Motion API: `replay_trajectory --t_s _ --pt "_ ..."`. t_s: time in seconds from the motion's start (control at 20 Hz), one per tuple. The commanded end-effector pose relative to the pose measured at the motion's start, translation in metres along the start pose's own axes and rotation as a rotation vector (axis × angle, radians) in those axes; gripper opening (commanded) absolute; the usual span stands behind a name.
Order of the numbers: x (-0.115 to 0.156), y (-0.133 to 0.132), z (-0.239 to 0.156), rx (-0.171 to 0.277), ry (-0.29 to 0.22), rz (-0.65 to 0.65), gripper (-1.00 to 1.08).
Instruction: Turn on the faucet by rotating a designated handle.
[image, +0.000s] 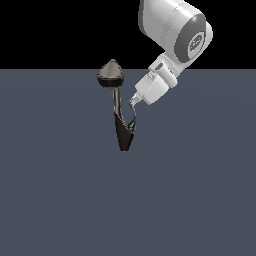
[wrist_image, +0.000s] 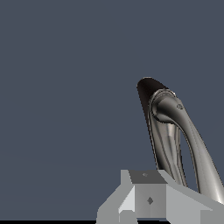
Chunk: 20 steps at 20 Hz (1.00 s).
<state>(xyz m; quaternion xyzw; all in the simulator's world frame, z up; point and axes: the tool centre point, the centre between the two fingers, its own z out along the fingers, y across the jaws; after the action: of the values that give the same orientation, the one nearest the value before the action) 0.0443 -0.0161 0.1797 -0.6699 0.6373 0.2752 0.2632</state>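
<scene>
Where fingers (image: 133, 101) meet handle (image: 133, 116), faucet (image: 120, 107) upright

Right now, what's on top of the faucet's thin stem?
The faucet stem carries a bulbous grey pointed head on top. Nothing sits above the head. The pincer is beside the stem at the handle; whether it touches can't be seen.

Panda arm (image: 172, 30): white, angled down toward exterior view's left. Gripper (image: 133, 101): fingertips low, close together; jaw state not discernible.
</scene>
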Motion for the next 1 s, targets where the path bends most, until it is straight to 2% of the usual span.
replay_trajectory --t_s 0.0,0.2,0.95 --pt "0.001 -0.001 0.001 0.004 -0.004 0.007 -1.00" --pt "0.001 -0.001 0.001 0.003 -0.004 0.006 -1.00" --pt "-0.014 0.042 0.002 0.004 -0.004 0.006 -1.00"
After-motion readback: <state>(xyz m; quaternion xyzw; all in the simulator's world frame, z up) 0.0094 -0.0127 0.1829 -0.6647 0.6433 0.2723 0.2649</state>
